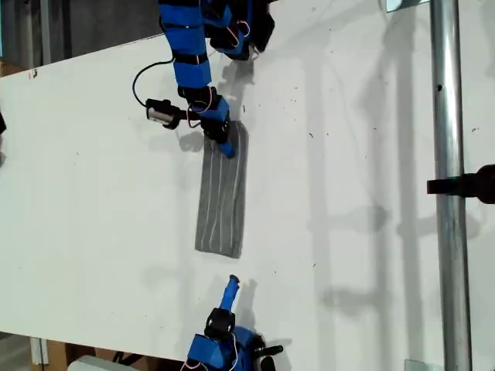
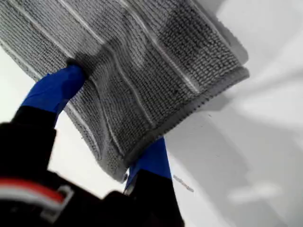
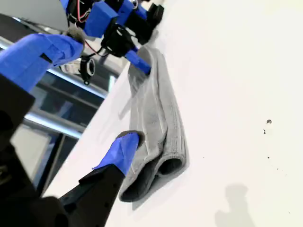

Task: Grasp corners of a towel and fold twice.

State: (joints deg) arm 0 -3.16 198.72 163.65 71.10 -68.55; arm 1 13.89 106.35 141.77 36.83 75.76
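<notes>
The towel (image 2: 156, 61) is soft, matt looped cloth; the table (image 1: 348, 193) is smooth, matt white; the pole (image 1: 448, 139) is glossy metal.

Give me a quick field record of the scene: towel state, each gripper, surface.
towel: grey with white stripes, folded into a narrow strip on the table
my first gripper: at the strip's far end in the exterior view, jaws closed on the cloth
my second gripper: open, near the strip's other end, one finger beside the fold, not gripping
table: white, flat
</notes>
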